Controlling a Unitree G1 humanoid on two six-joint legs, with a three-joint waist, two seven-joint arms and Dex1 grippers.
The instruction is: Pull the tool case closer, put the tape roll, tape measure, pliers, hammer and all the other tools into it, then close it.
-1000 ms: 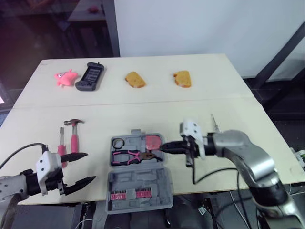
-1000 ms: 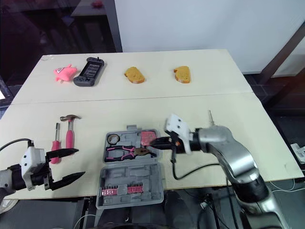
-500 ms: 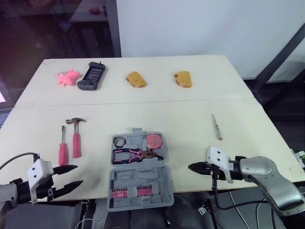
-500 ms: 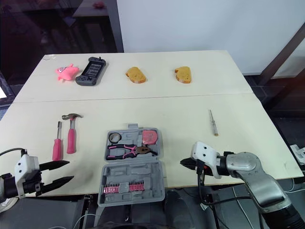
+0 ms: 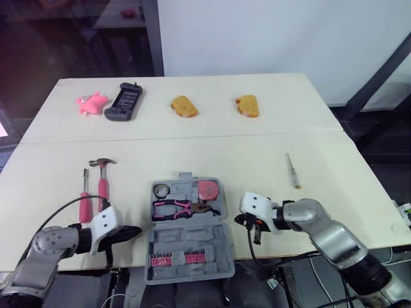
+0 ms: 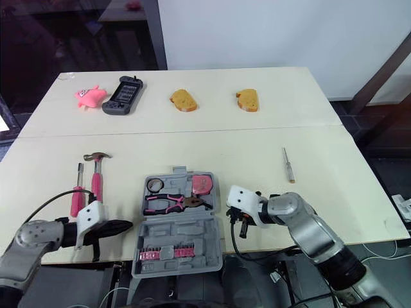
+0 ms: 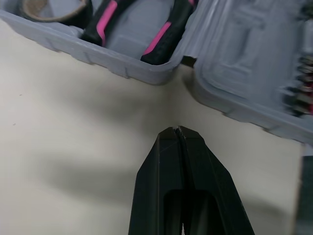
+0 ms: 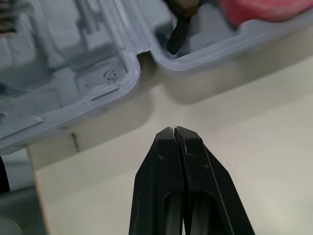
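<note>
The grey tool case (image 5: 188, 249) lies open near the table's front edge, lid toward me. Its tray holds a tape roll (image 5: 161, 190), pink-handled pliers (image 5: 182, 208) and a red tape measure (image 5: 207, 189). A pink-handled hammer (image 5: 102, 184) and a pink screwdriver (image 5: 84, 199) lie on the table to its left. A small screwdriver (image 5: 293, 171) lies to its right. My left gripper (image 5: 137, 231) is shut and empty, its tip just short of the case's left side (image 7: 146, 74). My right gripper (image 5: 238, 220), also shut and empty, points at the case's right side near the hinge (image 8: 139, 73).
Along the far side of the table sit a pink pig toy (image 5: 89, 102), a black handset (image 5: 122, 102) and two pieces of bread (image 5: 182, 106) (image 5: 246, 106). The table's front edge (image 5: 276, 253) runs just under both arms.
My left gripper has shut and moved right, up to the case's left side. My right gripper, shut throughout, drew back from the pliers toward the front right, then came back beside the case.
</note>
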